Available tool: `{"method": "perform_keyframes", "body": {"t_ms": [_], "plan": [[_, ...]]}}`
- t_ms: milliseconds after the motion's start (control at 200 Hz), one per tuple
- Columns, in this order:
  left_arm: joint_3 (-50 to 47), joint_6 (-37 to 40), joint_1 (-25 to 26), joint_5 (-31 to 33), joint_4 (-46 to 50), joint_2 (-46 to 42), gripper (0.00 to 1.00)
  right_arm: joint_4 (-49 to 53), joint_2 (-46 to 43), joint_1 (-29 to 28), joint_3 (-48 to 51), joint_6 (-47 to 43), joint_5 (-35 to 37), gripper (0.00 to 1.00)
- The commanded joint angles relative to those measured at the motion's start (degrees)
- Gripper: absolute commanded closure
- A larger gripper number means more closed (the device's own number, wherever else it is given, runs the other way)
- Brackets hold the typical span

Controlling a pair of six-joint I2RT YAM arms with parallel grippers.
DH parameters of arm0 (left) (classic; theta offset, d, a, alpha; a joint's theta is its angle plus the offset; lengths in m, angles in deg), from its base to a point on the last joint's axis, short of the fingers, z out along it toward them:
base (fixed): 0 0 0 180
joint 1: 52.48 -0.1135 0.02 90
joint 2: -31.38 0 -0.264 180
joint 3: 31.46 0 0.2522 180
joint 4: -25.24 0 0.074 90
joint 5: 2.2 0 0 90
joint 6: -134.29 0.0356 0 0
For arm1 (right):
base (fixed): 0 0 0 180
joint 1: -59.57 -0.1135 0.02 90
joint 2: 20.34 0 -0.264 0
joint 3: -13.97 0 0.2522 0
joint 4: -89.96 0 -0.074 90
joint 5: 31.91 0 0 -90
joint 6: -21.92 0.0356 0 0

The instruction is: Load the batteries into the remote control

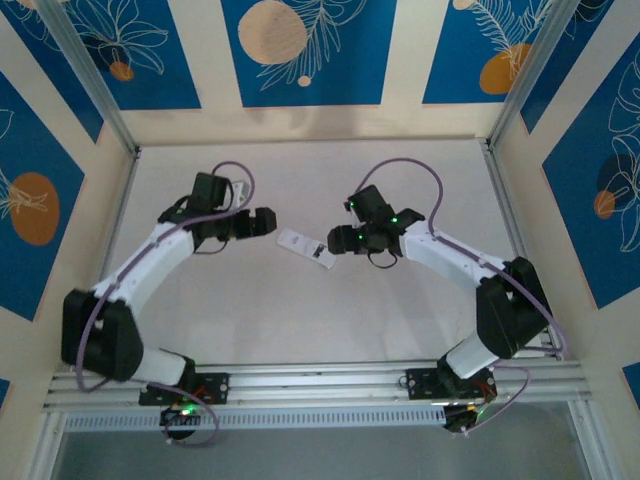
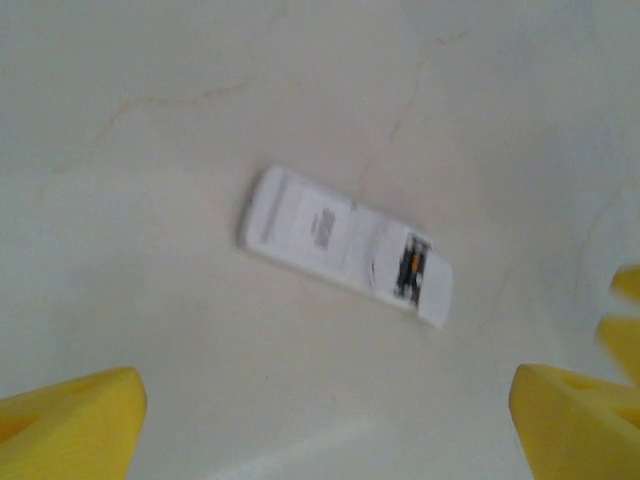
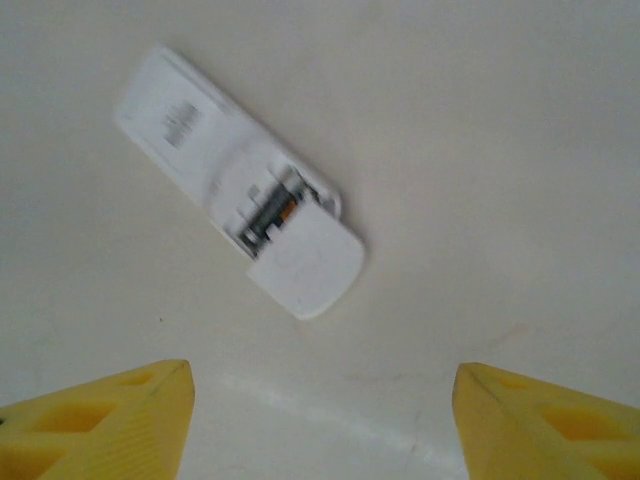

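The remote control (image 1: pixel 305 248) lies back-up on the table between both grippers. From the left wrist, the remote control (image 2: pixel 320 235) runs diagonally, and its open battery bay shows a dark battery with an orange band (image 2: pixel 410 265). In the right wrist view the remote control (image 3: pixel 195 140) has the batteries (image 3: pixel 268 212) seated in the bay, and the white cover piece (image 3: pixel 310 262) lies at that end, partly over the bay. My left gripper (image 1: pixel 268 222) (image 2: pixel 330 430) hangs open just left of the remote, holding nothing. My right gripper (image 1: pixel 335 240) (image 3: pixel 325 410) is open just right of it, also holding nothing.
The pale table (image 1: pixel 300 320) is bounded by an aluminium rail (image 1: pixel 320 375) at the near edge and metal posts at the back corners. Blue patterned walls stand behind and to both sides.
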Motion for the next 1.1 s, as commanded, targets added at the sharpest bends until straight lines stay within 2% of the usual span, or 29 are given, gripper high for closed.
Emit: {"method": "perform_keyframes", "body": {"t_ms": [0,85,220,300,415,515,670,1095], "plan": [[4.69,2.19,-1.68,-0.25,1.77,5.75,0.07,-2.01,3.15,0.67,1.93,20.88,-6.4,0.32],[6.57,5.44,-1.88,1.61,0.79,9.84,0.07,-1.91,4.71,-1.13,1.96,29.19,-4.91,0.32],[9.6,8.78,-2.25,2.14,2.62,15.54,0.06,-3.46,6.9,-2.54,2.09,35.56,-3.82,0.32],[9.83,8.82,-2.75,-0.42,2.7,16.48,0.06,-5.31,8.59,-3.43,1.99,38.0,-5.11,0.32],[8.35,11.83,-2.76,1.39,3.3,15.94,0.06,-5.73,10.29,-3.87,2.04,41.58,-4.06,0.3],[7.82,12.83,-2.76,0.53,3.43,16.13,0.06,-8.05,10.88,-3.6,2.97,42.74,-3.58,0.3],[9.12,13.67,-2.76,-1.55,4.46,17.39,0.06,-7.92,12.9,-2.89,1.19,41.92,-3.95,0.39],[9.29,14.26,-2.76,-2.21,4.65,17.35,0.06,-10.69,15.88,-2.39,-0.18,43.0,-4.89,0.42]]}}
